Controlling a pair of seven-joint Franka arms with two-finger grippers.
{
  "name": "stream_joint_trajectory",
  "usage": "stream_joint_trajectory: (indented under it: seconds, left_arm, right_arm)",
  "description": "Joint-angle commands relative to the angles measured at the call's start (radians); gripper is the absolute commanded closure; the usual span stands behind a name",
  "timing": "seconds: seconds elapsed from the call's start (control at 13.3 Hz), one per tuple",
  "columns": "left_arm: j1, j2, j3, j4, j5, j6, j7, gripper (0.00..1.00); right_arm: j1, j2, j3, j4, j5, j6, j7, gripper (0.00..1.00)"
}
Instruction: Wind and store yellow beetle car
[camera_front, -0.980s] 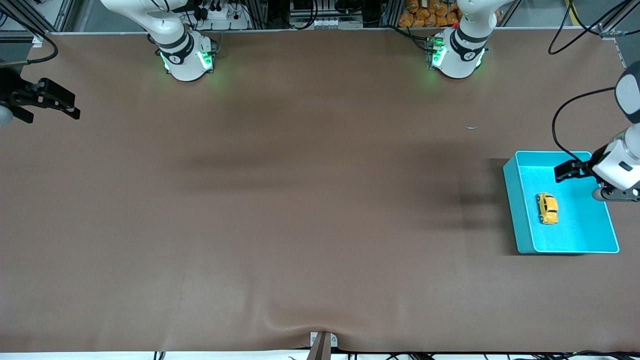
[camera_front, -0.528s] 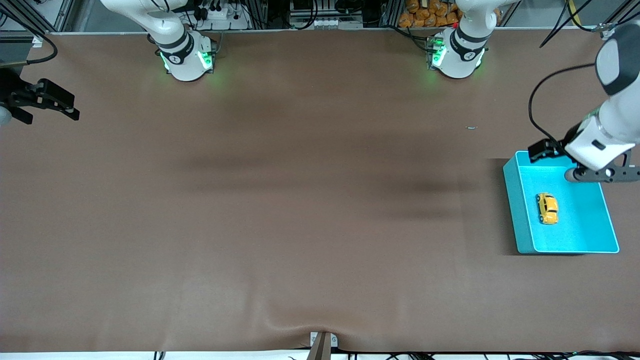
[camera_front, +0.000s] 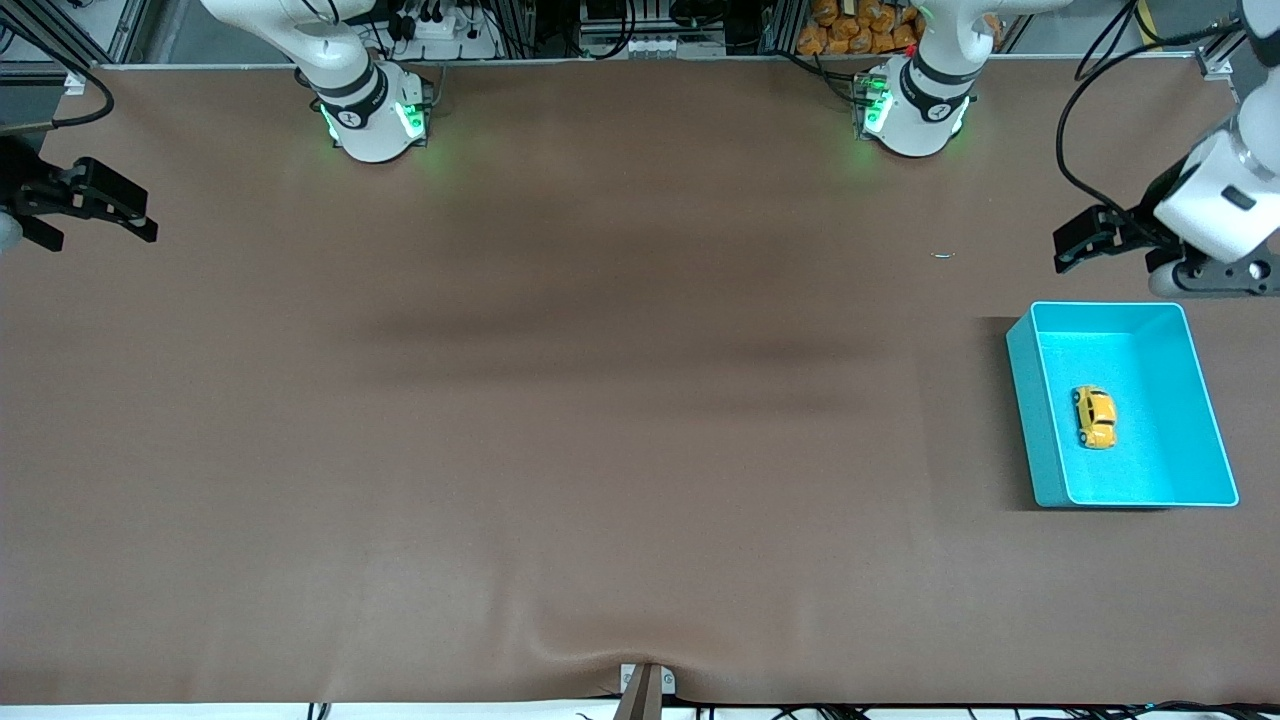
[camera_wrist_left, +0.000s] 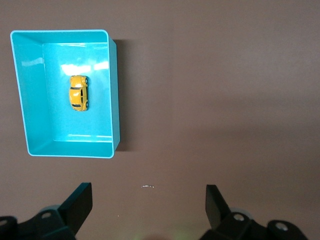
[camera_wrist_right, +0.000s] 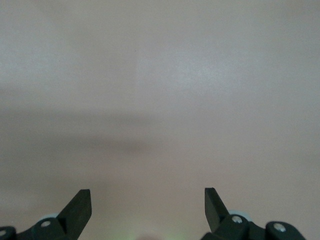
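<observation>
The yellow beetle car (camera_front: 1095, 417) lies on the floor of the turquoise bin (camera_front: 1022, 400) at the left arm's end of the table. In the left wrist view the car (camera_wrist_left: 79, 92) sits near the middle of the bin (camera_wrist_left: 114, 90), well apart from the fingers. My left gripper (camera_front: 1068, 248) hangs open and empty over bare table, just off the bin's edge that faces the robot bases; its own camera shows the gripper (camera_wrist_left: 148, 192) with nothing between the jaws. My right gripper (camera_front: 108, 232) waits open and empty at the right arm's end, over bare mat (camera_wrist_right: 147, 197).
A small pale scrap (camera_front: 942, 255) lies on the brown mat between the left arm's base (camera_front: 915, 110) and the bin. A clamp (camera_front: 645, 690) sits at the table's front edge. The right arm's base (camera_front: 375, 115) stands at the back edge.
My left gripper has pulled out from over the bin toward the robots' side of the table, staying open. The car has stayed in the bin. The right arm has not moved.
</observation>
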Motion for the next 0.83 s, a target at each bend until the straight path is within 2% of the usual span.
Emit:
stream_joint_trajectory:
  seconds: [0.0, 0.45, 0.75]
  left_arm:
    - [-0.024, -0.055, 0.014, 0.003, -0.022, -0.050, 0.008, 0.00]
    - [-0.015, -0.083, -0.006, 0.003, -0.022, -0.086, 0.025, 0.00]
    - [0.027, -0.080, -0.049, 0.006, -0.025, -0.089, -0.001, 0.00]
  right_arm:
    - [-0.018, -0.028, 0.012, -0.036, 0.005, 0.019, -0.016, 0.00]
    - [-0.012, -0.028, -0.002, -0.037, 0.007, 0.022, -0.022, 0.00]
    - [-0.010, -0.028, -0.005, -0.047, 0.008, 0.030, -0.022, 0.00]
